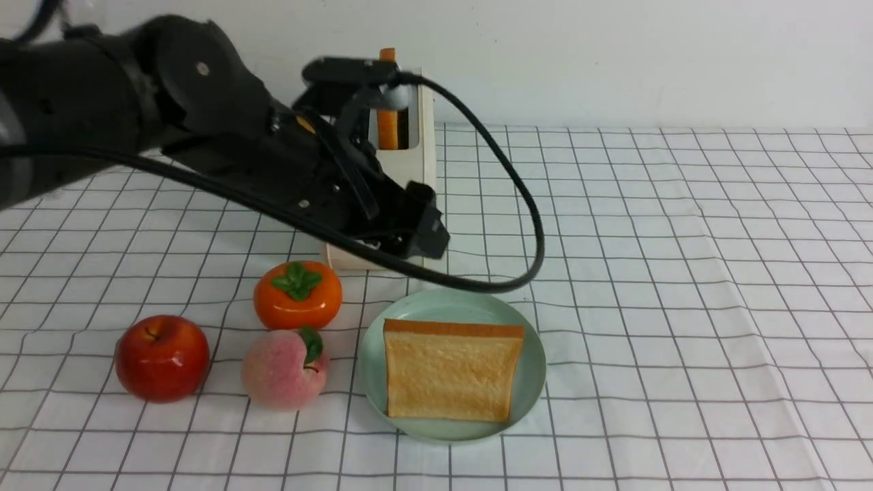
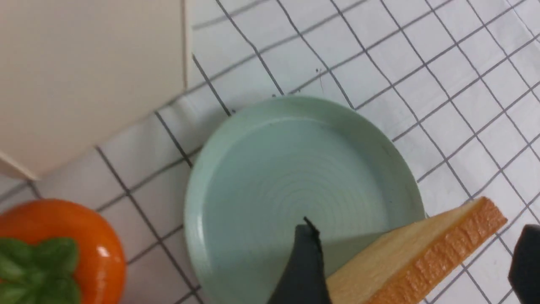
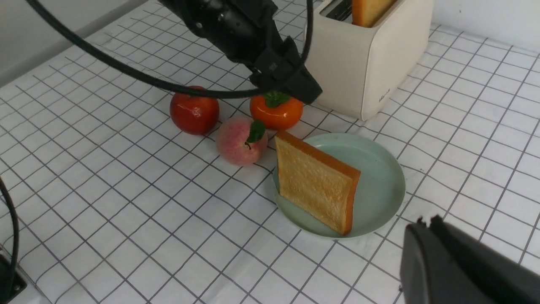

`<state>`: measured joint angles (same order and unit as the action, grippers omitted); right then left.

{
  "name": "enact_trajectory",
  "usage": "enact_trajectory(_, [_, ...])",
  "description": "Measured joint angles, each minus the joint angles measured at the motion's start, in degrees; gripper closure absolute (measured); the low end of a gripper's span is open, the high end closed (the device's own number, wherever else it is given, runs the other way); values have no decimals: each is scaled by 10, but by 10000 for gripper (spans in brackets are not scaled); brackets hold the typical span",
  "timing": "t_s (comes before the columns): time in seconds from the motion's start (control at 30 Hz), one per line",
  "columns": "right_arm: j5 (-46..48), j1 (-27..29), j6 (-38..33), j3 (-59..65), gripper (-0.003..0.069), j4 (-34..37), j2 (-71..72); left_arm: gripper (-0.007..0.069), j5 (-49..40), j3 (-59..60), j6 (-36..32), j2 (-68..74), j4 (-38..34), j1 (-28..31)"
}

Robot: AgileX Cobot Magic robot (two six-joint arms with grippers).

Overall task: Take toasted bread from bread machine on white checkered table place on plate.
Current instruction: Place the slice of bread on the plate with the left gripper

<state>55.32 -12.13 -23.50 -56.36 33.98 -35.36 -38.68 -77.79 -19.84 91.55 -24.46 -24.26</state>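
1. The left pincer (image 2: 414, 270) is seen wide, its fingers (image 2: 301, 270) well apart above the plate (image 1: 533, 385). Nothing is gripped between them.
2. One piece of the toasted bread, the plated slice (image 1: 450, 372), is found on the plate with a crust edge turned toward the bread machine (image 1: 404, 169). Whether it lies quite flat or leans on the rim cannot be told.
3. The remaining slice (image 1: 387, 128) is held upright in a slot of the bread machine, which stands on the tabletop (image 1: 682, 273) just behind the plate.
4. From the left pincer, the remaining slice lies farther from the robot and higher. A lift and a forward reach are therefore judged to be what the coming move turns on.
5. The top crust of the remaining slice is pointed straight up, clear of the slot. Its broad faces are turned to the robot's left and right, so it is seen edge-on from the front, and its length along the slot runs away from the robot. A grip across the thin dimension is judged fitting.
6. The left arm is the nearer one. The right pincer (image 3: 460, 261) is closed, with nothing seen in it, and is kept well apart from the bread machine.
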Motion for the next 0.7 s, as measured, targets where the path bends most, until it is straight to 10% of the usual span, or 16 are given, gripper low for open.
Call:
enact_trajectory(0.4, [-2,0,0,0,659,0,-30,630,14,0,27,-139,100,0])
enact_trajectory(0.7, [6,0,5,-16,659,9,-83,638,-53,44,78,-207,102,0])
